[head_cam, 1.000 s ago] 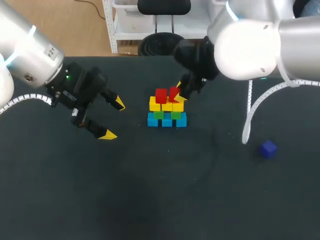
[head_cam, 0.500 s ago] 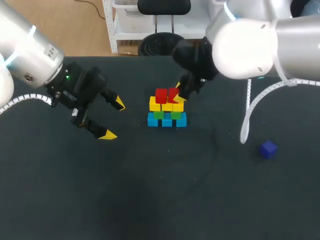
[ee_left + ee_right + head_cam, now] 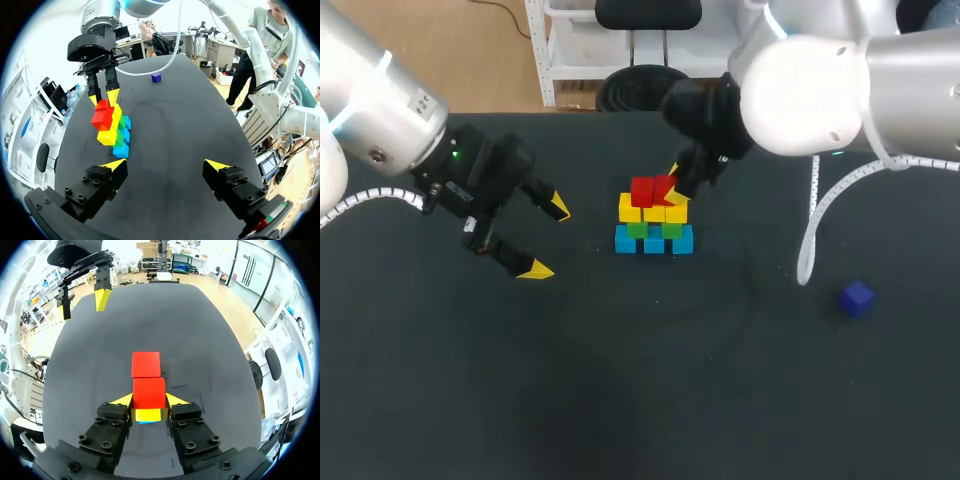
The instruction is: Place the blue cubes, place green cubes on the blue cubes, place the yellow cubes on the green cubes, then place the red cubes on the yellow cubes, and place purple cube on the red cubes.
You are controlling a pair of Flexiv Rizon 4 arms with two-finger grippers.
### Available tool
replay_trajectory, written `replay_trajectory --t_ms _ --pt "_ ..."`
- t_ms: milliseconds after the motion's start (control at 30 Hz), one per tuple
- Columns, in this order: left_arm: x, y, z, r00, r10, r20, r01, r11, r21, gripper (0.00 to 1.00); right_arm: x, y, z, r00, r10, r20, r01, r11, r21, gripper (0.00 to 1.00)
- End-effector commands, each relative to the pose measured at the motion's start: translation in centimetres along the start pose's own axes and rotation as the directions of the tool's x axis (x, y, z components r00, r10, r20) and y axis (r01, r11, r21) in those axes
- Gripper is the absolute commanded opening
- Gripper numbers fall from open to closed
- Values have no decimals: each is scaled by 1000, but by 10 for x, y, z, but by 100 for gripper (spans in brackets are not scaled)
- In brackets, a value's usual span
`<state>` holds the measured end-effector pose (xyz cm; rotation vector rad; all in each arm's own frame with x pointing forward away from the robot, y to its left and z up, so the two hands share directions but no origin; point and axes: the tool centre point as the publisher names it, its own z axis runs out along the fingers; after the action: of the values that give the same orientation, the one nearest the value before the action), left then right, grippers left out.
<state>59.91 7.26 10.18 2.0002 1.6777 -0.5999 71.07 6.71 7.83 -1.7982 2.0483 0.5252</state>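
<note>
A stepped stack stands mid-table: blue cubes at the base, green cubes on them, then yellow cubes. One red cube sits on the yellow layer. My right gripper is shut on a second red cube, held over a yellow cube and right beside the first red cube. The purple cube lies alone at the right of the table. My left gripper hangs open and empty to the left of the stack.
My right arm's white cable loops down between the stack and the purple cube. Dark bare table stretches in front of the stack.
My right arm has edged slightly to the left, bringing its red cube closer against the other red cube. The left arm has not moved.
</note>
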Motion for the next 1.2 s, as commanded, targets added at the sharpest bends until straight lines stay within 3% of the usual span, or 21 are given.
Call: replay_trajectory --t_ms 33,967,1100,1200 --pt "0 0 0 1000 1 -1 -1 1000 0 100 0 -1 0 1000 -1 0 1 1000 -2 0" --pt "0 0 0 1000 1 -1 -1 1000 0 100 2 2 1 1000 -4 -8 4 1000 -7 0" --pt "0 0 0 1000 1 -1 -1 1000 0 100 2 2 1 1000 -5 -10 5 1000 -7 25" --pt "0 0 0 1000 1 -1 -1 1000 0 100 2 2 1 1000 -6 -12 5 1000 -7 35"
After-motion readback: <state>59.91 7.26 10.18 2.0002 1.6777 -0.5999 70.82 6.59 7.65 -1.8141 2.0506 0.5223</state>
